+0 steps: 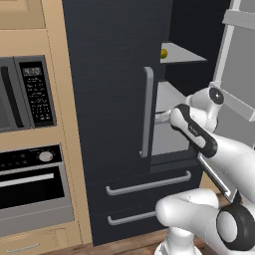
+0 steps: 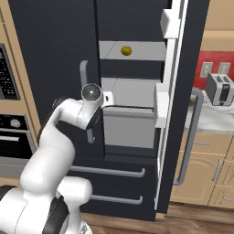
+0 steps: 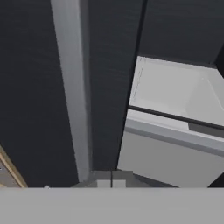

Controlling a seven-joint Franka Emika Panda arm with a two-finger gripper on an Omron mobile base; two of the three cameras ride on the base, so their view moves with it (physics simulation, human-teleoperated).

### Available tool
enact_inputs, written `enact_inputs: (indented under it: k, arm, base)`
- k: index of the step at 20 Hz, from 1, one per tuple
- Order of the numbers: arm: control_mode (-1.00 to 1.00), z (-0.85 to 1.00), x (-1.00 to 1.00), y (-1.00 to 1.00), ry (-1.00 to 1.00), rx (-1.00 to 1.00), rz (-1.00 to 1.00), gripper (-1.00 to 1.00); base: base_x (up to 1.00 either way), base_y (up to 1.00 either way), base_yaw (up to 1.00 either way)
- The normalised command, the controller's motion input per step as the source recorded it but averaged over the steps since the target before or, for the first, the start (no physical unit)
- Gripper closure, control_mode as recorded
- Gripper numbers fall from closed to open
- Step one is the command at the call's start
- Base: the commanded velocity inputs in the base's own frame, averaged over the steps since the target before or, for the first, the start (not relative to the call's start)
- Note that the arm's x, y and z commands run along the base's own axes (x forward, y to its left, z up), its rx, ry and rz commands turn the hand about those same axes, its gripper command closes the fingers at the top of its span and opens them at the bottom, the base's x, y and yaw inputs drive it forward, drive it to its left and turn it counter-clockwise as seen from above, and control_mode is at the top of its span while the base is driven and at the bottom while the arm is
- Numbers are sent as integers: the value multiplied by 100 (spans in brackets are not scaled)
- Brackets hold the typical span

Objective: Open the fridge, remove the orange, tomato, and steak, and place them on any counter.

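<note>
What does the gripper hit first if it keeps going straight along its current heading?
Probably the fridge's closed left door, near its long grey handle, which lies dead ahead in the hand view. The gripper has its jaws shut. Depth is hard to judge; the open compartment lies just off to one side.

White Franka Panda arm with dark joints (image 1: pixel 199 134), rising from its rounded white base at the lower right of the left base view and the lower left of the right base view. The lower link bends upward at a dark-capped elbow; the forearm then reaches forward and slightly downward. The wrist, with a round grey cap, sits at the far end. The two-finger hand (image 3: pixel 111 180) points forward, its small light grey finger tips pressed together with no gap between them, holding nothing visible.
</note>
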Motion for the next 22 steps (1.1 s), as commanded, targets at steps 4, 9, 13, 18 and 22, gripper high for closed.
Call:
enact_inputs:
  k: [4,9,13,18,22]
  arm:
    - [-100,49,0,51,-13,0,0,100]
    - [-100,46,-7,26,3,0,-2,100]
    - [-100,15,-3,10,16,1,-2,100]
    - [-100,4,-1,20,11,0,-8,100]
    - [-100,1,-6,39,1,0,-7,-100]
  base:
    - [0,0,0]
    - [0,0,0]
    - [0,0,0]
    - [0,0,0]
    - [0,0,0]
